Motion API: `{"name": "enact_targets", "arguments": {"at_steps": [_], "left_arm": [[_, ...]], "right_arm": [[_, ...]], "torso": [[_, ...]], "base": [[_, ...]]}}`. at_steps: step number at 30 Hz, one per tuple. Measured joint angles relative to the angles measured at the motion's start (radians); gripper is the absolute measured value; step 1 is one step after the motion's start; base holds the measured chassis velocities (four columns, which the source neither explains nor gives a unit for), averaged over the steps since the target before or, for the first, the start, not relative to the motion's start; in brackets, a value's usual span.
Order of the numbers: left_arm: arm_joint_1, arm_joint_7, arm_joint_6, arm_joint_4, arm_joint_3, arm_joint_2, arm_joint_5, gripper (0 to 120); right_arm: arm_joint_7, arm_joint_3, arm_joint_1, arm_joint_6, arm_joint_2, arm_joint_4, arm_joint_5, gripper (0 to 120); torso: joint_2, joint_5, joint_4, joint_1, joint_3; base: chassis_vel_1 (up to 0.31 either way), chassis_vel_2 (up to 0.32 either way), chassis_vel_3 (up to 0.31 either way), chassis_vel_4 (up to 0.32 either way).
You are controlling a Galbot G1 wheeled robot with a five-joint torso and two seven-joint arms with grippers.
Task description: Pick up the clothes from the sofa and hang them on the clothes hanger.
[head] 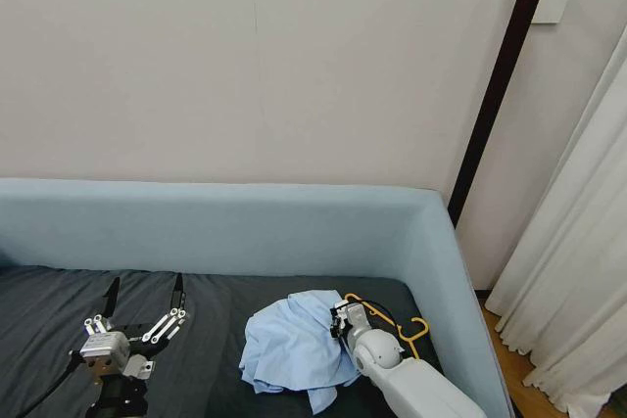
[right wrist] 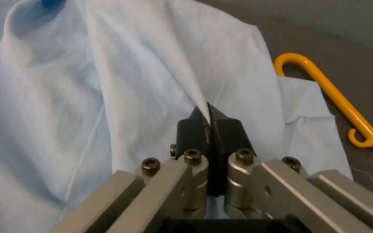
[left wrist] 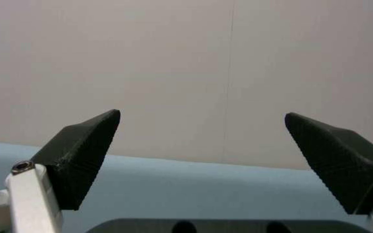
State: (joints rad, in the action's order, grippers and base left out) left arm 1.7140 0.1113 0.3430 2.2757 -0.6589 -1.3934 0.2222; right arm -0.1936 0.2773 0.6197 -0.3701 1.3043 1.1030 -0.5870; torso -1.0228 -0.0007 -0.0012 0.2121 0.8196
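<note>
A crumpled light blue garment (head: pixel 294 345) lies on the dark sofa seat (head: pixel 211 301), beside a yellow hanger (head: pixel 407 328). My right gripper (head: pixel 340 320) is at the garment's right edge, its fingers shut on a fold of the cloth (right wrist: pixel 193 73). In the right wrist view the two black fingertips (right wrist: pixel 225 128) meet with a thin pleat of fabric pinched between them, and the yellow hanger hook (right wrist: pixel 329 99) lies beside the cloth. My left gripper (head: pixel 144 293) hovers over the left part of the seat, open, with nothing between its fingers (left wrist: pixel 83 155).
The light blue sofa backrest (head: pixel 216 222) and right armrest (head: pixel 456 301) border the seat. A dark clothes rack post (head: pixel 495 85) stands behind the sofa's right end. White curtains (head: pixel 578 281) hang at the far right. A plain wall (left wrist: pixel 186 63) faces the left gripper.
</note>
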Motion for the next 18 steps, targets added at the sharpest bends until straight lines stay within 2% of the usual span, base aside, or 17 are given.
{"name": "enact_targets", "arguments": {"at_steps": [6,10,11,15,18], "left_arm": [[-0.001,0.001,0.003,0.001,0.002,0.002,0.0,100],[-0.005,0.002,0.003,0.001,0.002,0.006,0.003,100],[-0.005,0.002,0.003,0.001,0.002,0.006,0.003,100],[-0.012,0.003,0.005,-0.003,0.006,0.012,0.007,100],[-0.017,0.003,0.005,-0.007,0.008,0.015,0.011,100]], "right_arm": [[-0.001,-0.045,0.018,0.065,-0.027,0.091,-0.065,0],[0.01,-0.127,0.04,0.127,-0.076,0.251,-0.197,0],[0.01,-0.127,0.04,0.127,-0.076,0.251,-0.197,0],[0.071,-0.151,0.048,0.253,-0.139,0.35,-0.296,0],[0.102,-0.156,0.043,0.308,-0.159,0.379,-0.336,0]], "torso": [[0.0,0.0,0.0,0.0,0.0],[0.0,0.0,0.0,0.0,0.0],[0.0,0.0,0.0,0.0,0.0],[0.0,0.0,-0.0001,0.0,0.0],[0.0,0.0,-0.0001,0.0,0.0]], "base": [[0.0,0.0,0.0,0.0],[0.0,0.0,0.0,0.0],[0.0,0.0,0.0,0.0],[0.0,0.0,0.0,0.0],[0.0,0.0,0.0,0.0]]}}
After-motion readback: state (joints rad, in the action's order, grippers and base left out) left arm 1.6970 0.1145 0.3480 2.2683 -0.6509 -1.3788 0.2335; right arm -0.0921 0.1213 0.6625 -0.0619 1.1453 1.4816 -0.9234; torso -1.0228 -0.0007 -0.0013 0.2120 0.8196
